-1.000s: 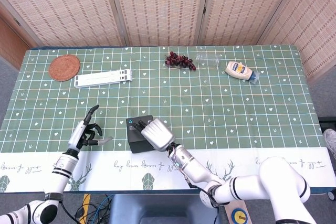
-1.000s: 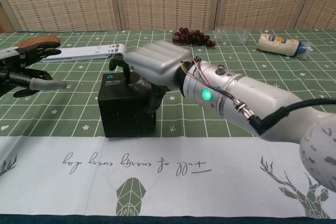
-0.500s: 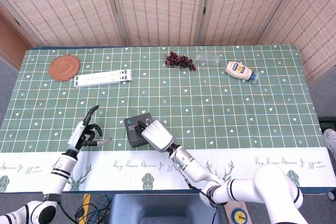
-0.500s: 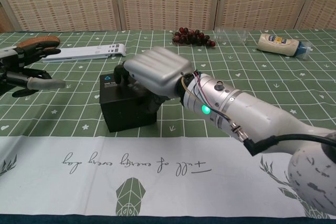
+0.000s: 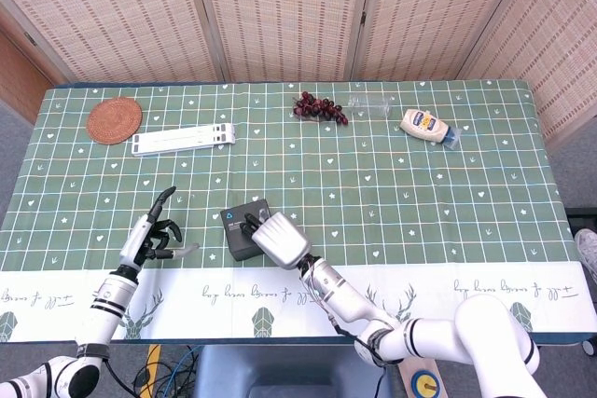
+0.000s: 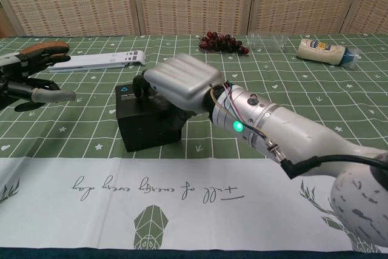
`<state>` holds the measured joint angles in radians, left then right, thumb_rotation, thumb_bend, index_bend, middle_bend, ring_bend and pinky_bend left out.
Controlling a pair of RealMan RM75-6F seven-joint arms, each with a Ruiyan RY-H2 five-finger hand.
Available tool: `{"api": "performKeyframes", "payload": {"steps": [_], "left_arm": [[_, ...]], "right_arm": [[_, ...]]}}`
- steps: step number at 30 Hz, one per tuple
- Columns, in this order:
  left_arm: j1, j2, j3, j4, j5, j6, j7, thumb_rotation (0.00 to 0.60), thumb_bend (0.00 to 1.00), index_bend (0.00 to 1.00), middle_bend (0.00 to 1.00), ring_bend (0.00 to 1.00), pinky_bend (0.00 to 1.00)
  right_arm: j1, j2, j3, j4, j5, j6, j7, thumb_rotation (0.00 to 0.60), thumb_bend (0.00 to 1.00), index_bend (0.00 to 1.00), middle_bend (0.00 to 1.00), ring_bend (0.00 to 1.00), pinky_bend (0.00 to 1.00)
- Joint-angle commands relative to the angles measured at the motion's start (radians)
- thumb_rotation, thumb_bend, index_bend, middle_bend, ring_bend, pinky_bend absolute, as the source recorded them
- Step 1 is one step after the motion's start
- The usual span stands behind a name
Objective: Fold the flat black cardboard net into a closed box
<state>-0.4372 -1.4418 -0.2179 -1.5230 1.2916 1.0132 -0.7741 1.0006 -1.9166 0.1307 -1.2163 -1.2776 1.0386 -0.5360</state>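
The right hand is gripping the black cardboard box from above, fingers curling over its top; the left hand is hovering well apart to its left, released, fingers spread.

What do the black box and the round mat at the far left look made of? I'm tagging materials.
Black box: seemingly matte cardboard, with flat faces, crisp edges and no glare. Round mat: probably woven rattan or straw, reddish brown with faint concentric rings.

Right robot hand palm-down; left robot hand fingers spread.
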Motion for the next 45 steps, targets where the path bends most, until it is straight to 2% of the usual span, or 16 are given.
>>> {"api": "performKeyframes", "payload": {"steps": [1,6,10,12,14,16,20,25,29,35,38,45], "left_arm": [[0.001,0.001,-0.001,0.0,-0.002,0.001,-0.003,0.6,0.14,0.0,0.0,0.58,0.93],[0.001,0.005,-0.001,-0.001,0.001,0.003,-0.005,0.6,0.14,0.0,0.0,0.58,0.93],[0.001,0.013,-0.002,-0.007,0.009,0.012,-0.003,0.6,0.14,0.0,0.0,0.58,0.93],[0.003,0.018,-0.002,-0.01,0.018,0.024,0.007,0.6,0.14,0.0,0.0,0.57,0.93],[0.005,0.026,-0.001,-0.011,0.028,0.038,0.023,0.6,0.14,0.0,0.0,0.54,0.92],[0.007,0.035,0.001,-0.011,0.035,0.049,0.044,0.6,0.15,0.0,0.0,0.52,0.9],[0.004,0.062,0.012,0.011,0.046,0.065,0.15,0.6,0.14,0.0,0.01,0.46,0.84],[0.02,0.086,0.016,0.018,0.04,0.141,0.367,0.6,0.15,0.05,0.06,0.36,0.81],[0.038,0.123,0.021,-0.01,0.023,0.186,0.524,0.6,0.15,0.07,0.1,0.3,0.65],[0.081,0.157,0.038,-0.04,0.003,0.281,0.754,0.6,0.15,0.09,0.11,0.27,0.57],[0.115,0.181,0.06,-0.085,-0.01,0.323,0.853,0.6,0.14,0.1,0.11,0.27,0.54],[0.193,0.211,0.103,-0.208,-0.006,0.437,0.996,0.6,0.15,0.11,0.11,0.26,0.52]], "right_arm": [[-0.001,-0.001,0.006,0.006,-0.006,-0.007,-0.004,0.6,0.54,0.28,0.38,0.74,1.0],[-0.011,0.001,0.014,0.002,-0.018,-0.009,-0.006,0.6,0.55,0.28,0.39,0.74,1.0],[-0.036,0.029,0.026,-0.042,-0.011,0.012,-0.019,0.6,0.54,0.28,0.36,0.74,1.0],[-0.06,0.064,0.032,-0.097,0.01,0.023,-0.037,0.6,0.52,0.21,0.32,0.71,1.0],[-0.09,0.11,0.032,-0.163,0.027,0.043,-0.051,0.6,0.49,0.13,0.28,0.65,1.0],[-0.119,0.155,0.029,-0.224,0.034,0.065,-0.054,0.6,0.47,0.1,0.26,0.58,0.99],[-0.186,0.273,0.019,-0.363,0.056,0.106,-0.042,0.6,0.47,0.09,0.24,0.49,0.85],[-0.273,0.429,-0.015,-0.483,0.041,0.162,-0.002,0.6,0.47,0.09,0.24,0.46,0.8],[-0.343,0.538,-0.051,-0.535,0.024,0.195,0.062,0.6,0.47,0.09,0.24,0.45,0.76],[-0.447,0.682,-0.101,-0.55,-0.028,0.255,0.192,0.6,0.47,0.1,0.26,0.41,0.64],[-0.503,0.744,-0.142,-0.54,-0.083,0.279,0.289,0.6,0.47,0.11,0.27,0.4,0.58],[-0.632,0.792,-0.199,-0.482,-0.18,0.396,0.417,0.6,0.47,0.13,0.28,0.38,0.54]]}}
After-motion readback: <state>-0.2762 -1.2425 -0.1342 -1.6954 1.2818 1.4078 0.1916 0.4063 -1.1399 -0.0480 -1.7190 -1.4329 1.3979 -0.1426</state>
